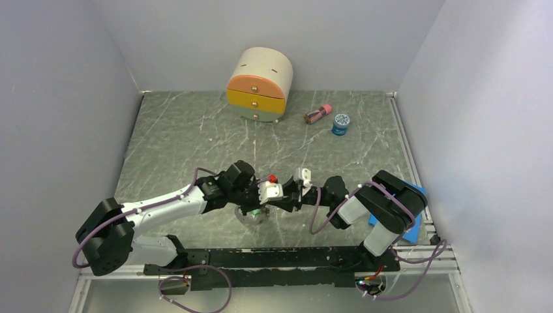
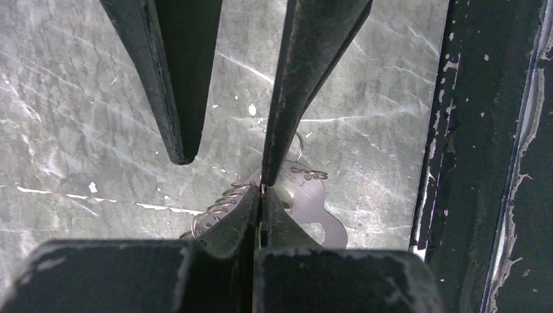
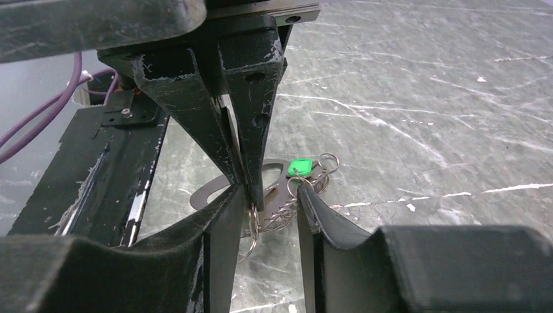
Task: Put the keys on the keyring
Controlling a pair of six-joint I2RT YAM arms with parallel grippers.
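Both arms meet near the middle of the counter (image 1: 195,130), just in front of their bases. The left gripper (image 2: 262,195) has its jaws pressed together on a thin edge of the metal cluster, apparently the keyring (image 3: 251,222) where it hangs below them. The right gripper (image 3: 270,202) stands with its jaws narrowly apart, beside the small wire rings; they hold nothing. 1 of the keys (image 3: 300,167) shows its green head just beyond, beside a flat silvery tag (image 2: 306,195). All of this looks light, stiff and slippery: thin wire and smooth plastic that could twist or slide under a loose pinch. The green head seems the best place to hold a key, flat across its faces, leaving the hole free.
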